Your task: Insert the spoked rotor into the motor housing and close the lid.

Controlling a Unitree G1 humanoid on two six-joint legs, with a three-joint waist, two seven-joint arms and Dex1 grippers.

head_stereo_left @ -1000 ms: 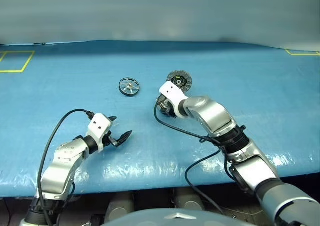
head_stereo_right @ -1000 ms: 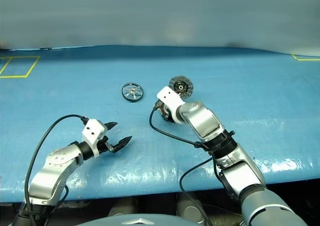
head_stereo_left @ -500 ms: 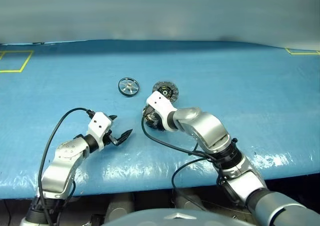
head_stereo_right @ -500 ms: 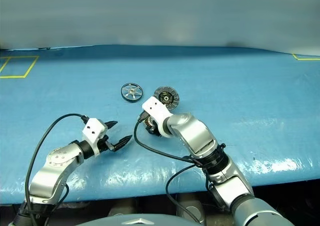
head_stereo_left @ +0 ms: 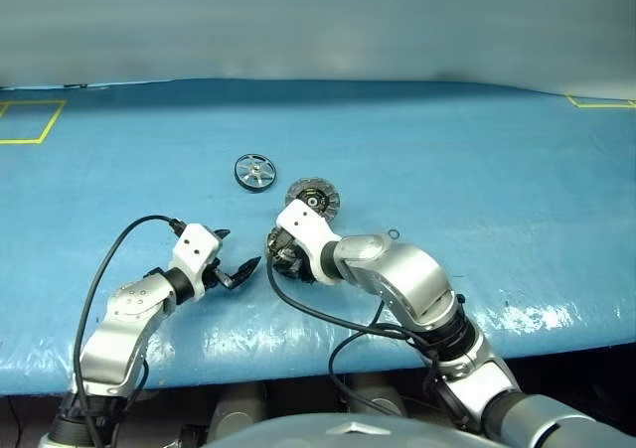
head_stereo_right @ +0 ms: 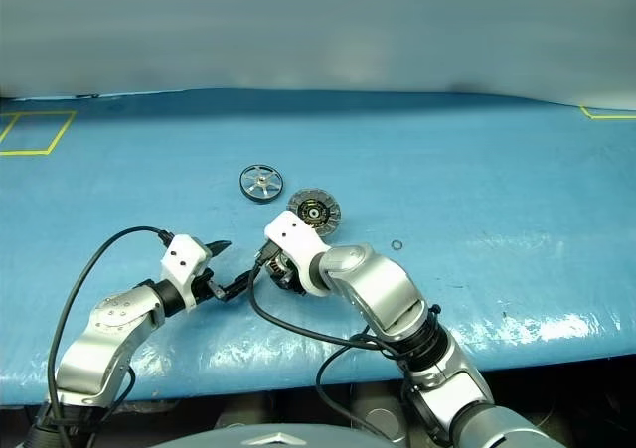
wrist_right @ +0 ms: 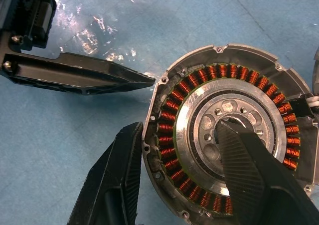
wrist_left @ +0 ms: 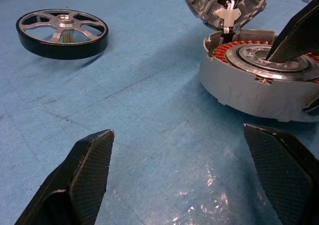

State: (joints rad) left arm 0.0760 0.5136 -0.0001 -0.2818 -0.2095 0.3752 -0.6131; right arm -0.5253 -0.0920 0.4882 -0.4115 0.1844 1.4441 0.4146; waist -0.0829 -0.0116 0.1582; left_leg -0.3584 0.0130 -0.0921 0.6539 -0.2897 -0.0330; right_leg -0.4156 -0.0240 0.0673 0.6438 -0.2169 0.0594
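Copper-brown windings ring the silver centre of the one motor housing [wrist_right: 227, 137], which sits on the blue counter [head_stereo_left: 477, 160] with its single lid [head_stereo_left: 312, 199] hinged up and open behind it. The right claw [wrist_right: 184, 177] is clamped on the housing wall, one finger outside the rim and one finger on the silver centre. One spoked rotor [head_stereo_left: 256, 170] lies flat by itself, near the housing on its far left. The left claw [head_stereo_left: 238, 268] is just beside the housing, fingers spread apart and holding nothing. One small ring [head_stereo_right: 397, 244] lies to the right.
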